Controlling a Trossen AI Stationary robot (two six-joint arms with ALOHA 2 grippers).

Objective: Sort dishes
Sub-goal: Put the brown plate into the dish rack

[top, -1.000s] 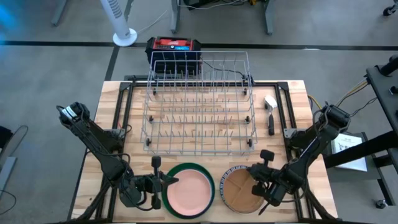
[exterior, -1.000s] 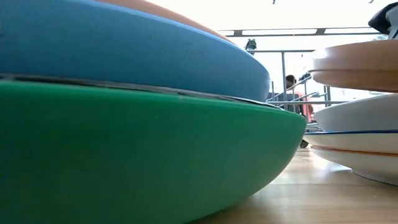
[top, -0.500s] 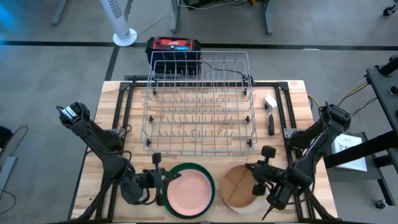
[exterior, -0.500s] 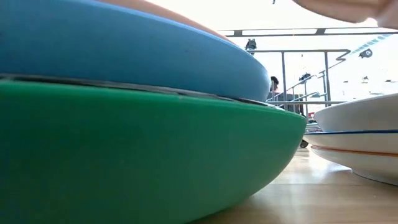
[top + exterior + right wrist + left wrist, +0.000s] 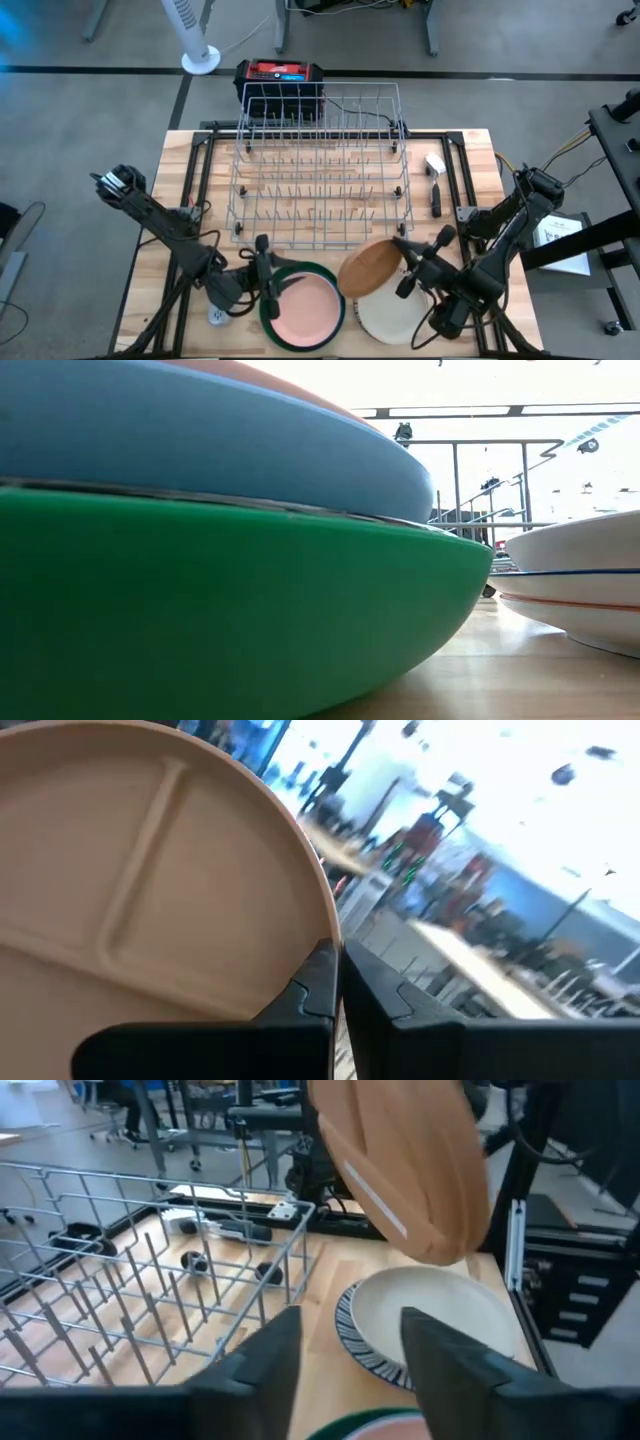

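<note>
tabletop [image 5: 470, 160]: pale wood, with both dark arms coming in from its 6 o'clock edge, the left arm at 7 and the right arm at 5.
wire rack [image 5: 320, 170]: silver, empty, filling the tabletop from centre to 12 o'clock; its near rail stands just beyond the two stacks of dishes and close under the raised tan plate.
green plate [image 5: 283, 277]: largest dish, at 6 o'clock, bottom of the left stack; the low view shows its rim [image 5: 250, 610] raised well above the wood.
blue plate [image 5: 200, 450]: lying on the green one (seen only from table height).
pink plate [image 5: 302, 311]: top of that stack.
tan plate [image 5: 371, 267]: divided, lifted clear and tilted, between the rack's near rail and the right stack, partly over the cream plate.
cream plate [image 5: 395, 318]: top of the right stack at 5 o'clock, resting in a blue-white striped plate [image 5: 360, 1350].
dark handled tool [image 5: 436, 193]: on the wood at 3 o'clock, outside the rack, well clear of both arms.
small grey gadget [image 5: 217, 316]: on the wood at 7 o'clock, just beside the left arm's wrist.
right claw [image 5: 406, 262]: pinched tight on the tan plate's rim, fingers [image 5: 320, 975] meeting at the edge; forearm angled in from 5 o'clock toward centre.
left claw [image 5: 263, 280]: parted partway, holding nothing, at the green plate's 9 o'clock rim; arm raised, stretched in from 8 o'clock.
</note>
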